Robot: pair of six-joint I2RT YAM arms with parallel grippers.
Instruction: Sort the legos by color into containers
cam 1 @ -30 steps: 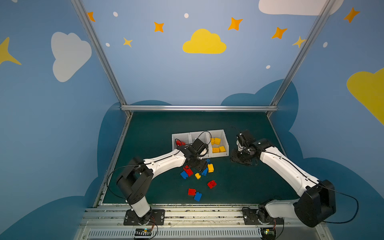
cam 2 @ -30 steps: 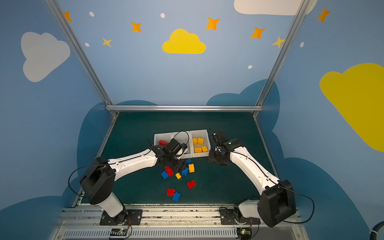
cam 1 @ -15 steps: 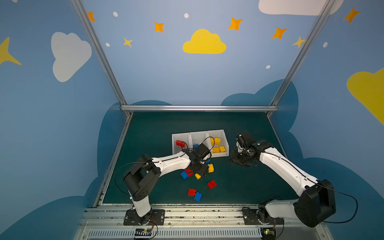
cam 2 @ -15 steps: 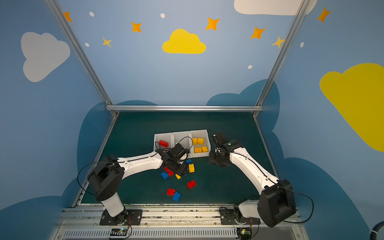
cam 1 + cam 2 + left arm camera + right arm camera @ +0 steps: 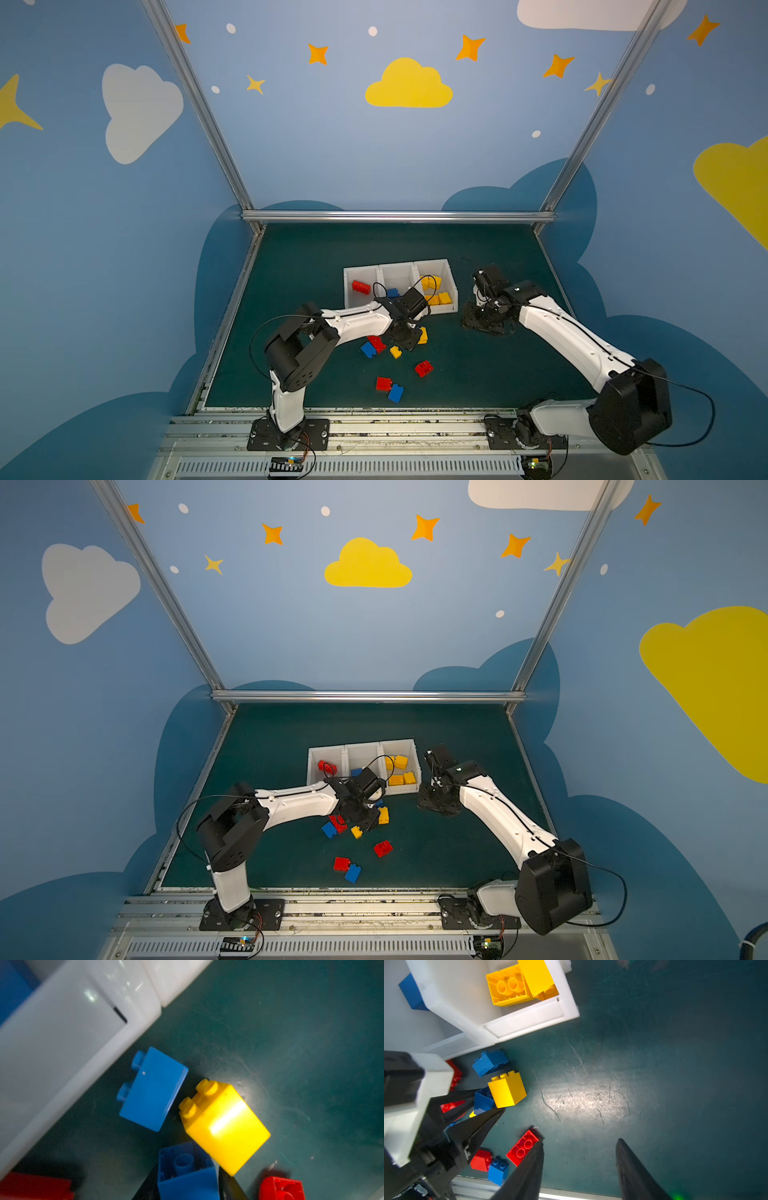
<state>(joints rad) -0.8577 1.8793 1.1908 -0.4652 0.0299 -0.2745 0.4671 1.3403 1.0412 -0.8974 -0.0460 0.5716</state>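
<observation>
The white tray [image 5: 446, 308] sits at the centre of the green mat [image 5: 316, 257] in both top views, with three compartments in a row. A red brick [image 5: 360, 286] lies in the left one, a blue piece [image 5: 392, 292] in the middle one and yellow bricks [image 5: 434, 293] in the right one.

Just below the tray, the left gripper [image 5: 405, 336] reaches down into a cluster of loose bricks. In the left wrist view its fingers [image 5: 230, 1190] stand narrow, clamped on a blue brick [image 5: 187, 1174] at the bottom centre of the frame, its hollow underside facing the camera. A yellow brick [image 5: 224, 1126] lies right against it. A second blue brick [image 5: 152, 1089] lies on its side near the tray's front wall.

Lower in the top views, a lone red brick [image 5: 424, 368] lies apart from the cluster.

The right gripper [image 5: 484, 322] hangs to the right of the tray over bare mat. In the right wrist view its fingers [image 5: 533, 1167] stand wide apart with nothing between them.
</observation>
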